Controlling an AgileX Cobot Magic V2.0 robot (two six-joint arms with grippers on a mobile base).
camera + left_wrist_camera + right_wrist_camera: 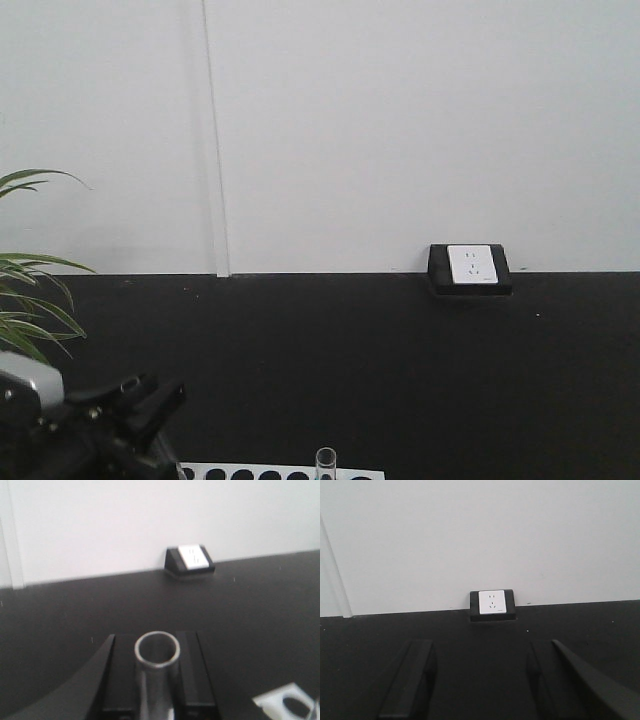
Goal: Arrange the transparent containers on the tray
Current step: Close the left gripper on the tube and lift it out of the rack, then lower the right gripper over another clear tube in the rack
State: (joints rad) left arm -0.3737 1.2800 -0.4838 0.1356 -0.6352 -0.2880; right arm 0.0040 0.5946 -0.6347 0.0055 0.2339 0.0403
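In the left wrist view a clear test tube (157, 652) lies between my left gripper's black fingers (122, 675), its round rim pointing up towards the camera. My left gripper (156, 642) is shut on it. A second test tube (325, 462) stands upright in the white holed rack (280, 472) at the bottom edge of the front view; my left gripper (150, 400) is to its left. My right gripper (480, 650) hangs open over the black tabletop with nothing between its fingers (412, 680). The yellow tray is out of view.
A black-and-white power socket (470, 266) sits on the black tabletop against the white wall. A green plant (25, 300) reaches in at the left. A corner of the rack (287, 705) shows at the lower right of the left wrist view.
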